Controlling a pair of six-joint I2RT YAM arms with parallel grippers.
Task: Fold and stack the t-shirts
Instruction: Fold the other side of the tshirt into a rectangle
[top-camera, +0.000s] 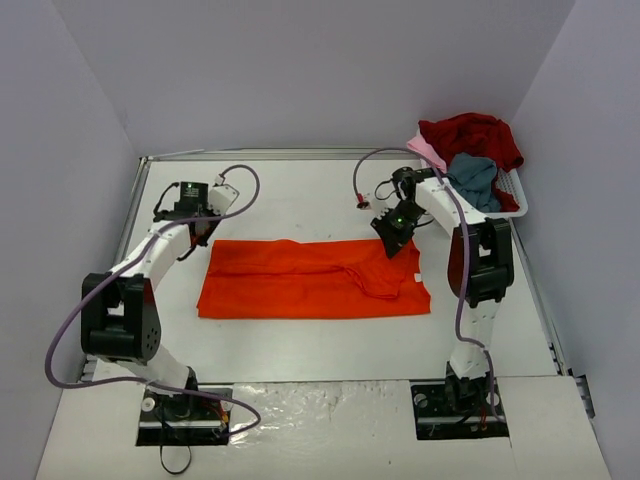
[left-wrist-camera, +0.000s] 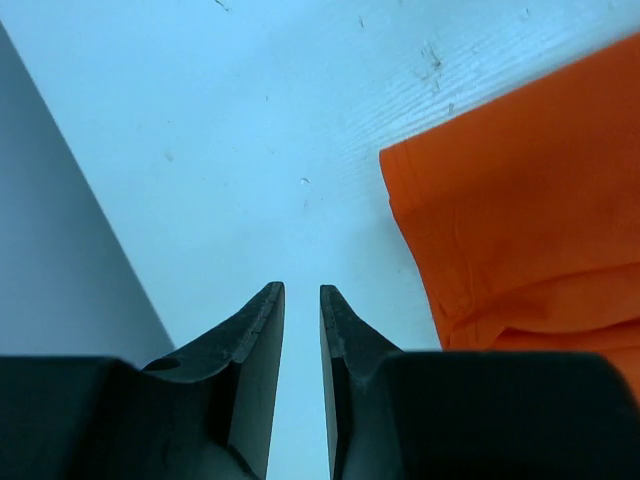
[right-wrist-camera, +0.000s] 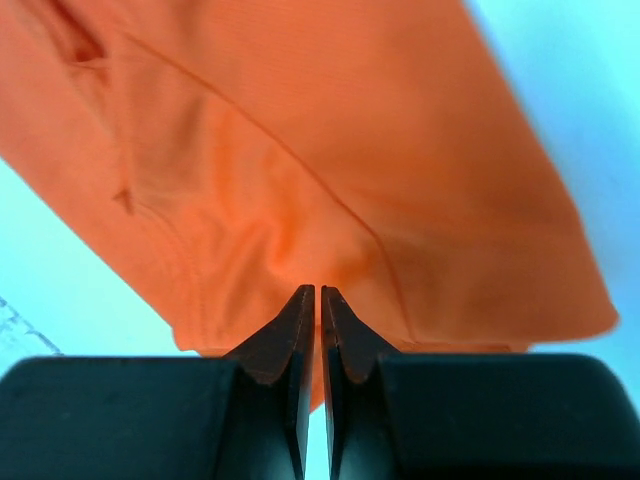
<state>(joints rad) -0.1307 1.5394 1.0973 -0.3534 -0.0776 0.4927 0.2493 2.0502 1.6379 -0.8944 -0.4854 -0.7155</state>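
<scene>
My right gripper (right-wrist-camera: 318, 290) shut and empty above the orange-red t-shirt (right-wrist-camera: 350, 150), my left gripper (left-wrist-camera: 302, 288) slightly parted, empty, beside its corner

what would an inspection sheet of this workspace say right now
surface: white table, lightly scuffed
job's things: orange-red t-shirt spread mid-table, folds showing; dark red shirt, grey-blue shirt and pale pink shirt heaped in the white basket, far right
clutter: nothing seen
grippers: left gripper slightly open, empty, over bare table beside the t-shirt's corner; right gripper shut, empty, above the t-shirt's far right part
cables: purple cables loop along both arms, off the cloth
surroundings: plain grey walls on three sides
</scene>
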